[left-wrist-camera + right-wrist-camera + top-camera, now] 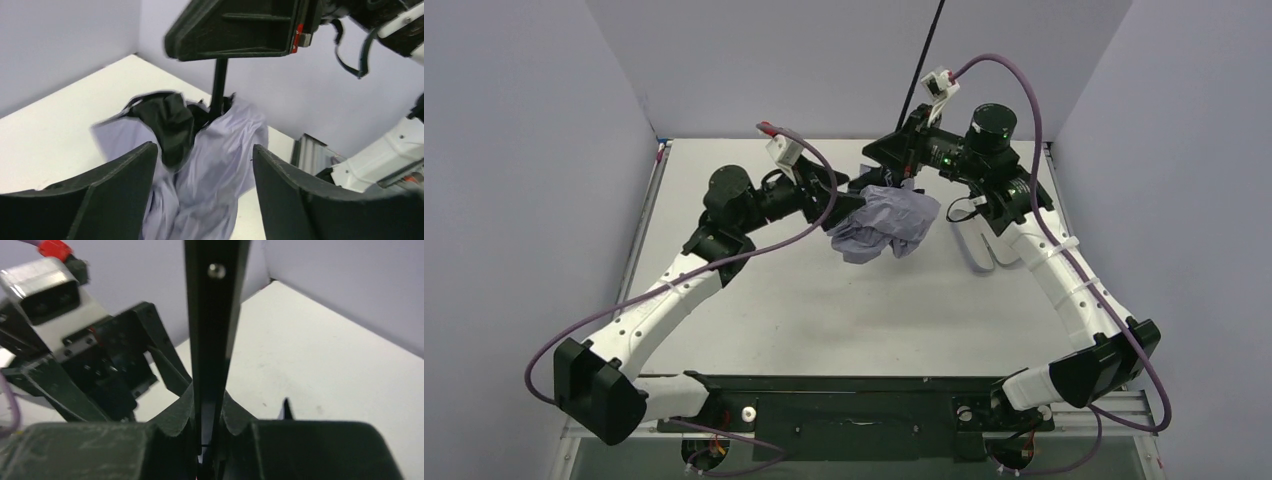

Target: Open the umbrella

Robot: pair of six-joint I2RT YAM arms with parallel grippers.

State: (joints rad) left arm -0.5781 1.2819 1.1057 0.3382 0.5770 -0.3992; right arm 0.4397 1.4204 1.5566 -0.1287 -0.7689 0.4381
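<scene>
Top external: umbrella [889,225] hangs collapsed above the table [824,320], toward the far edge. The right gripper [909,155] fingers are clamped on the shaft [215,315], axis rising steeply from the canopy [220,150]. The left gripper [205,150] fingers are spread, straddling the fabric, nearest for the slide along the shaft.

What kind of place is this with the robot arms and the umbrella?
Probably a robot testing booth, not a home: plain grey walls box in a white table, and the left arm and right arm, bolted at its near edge, handle the umbrella.
</scene>
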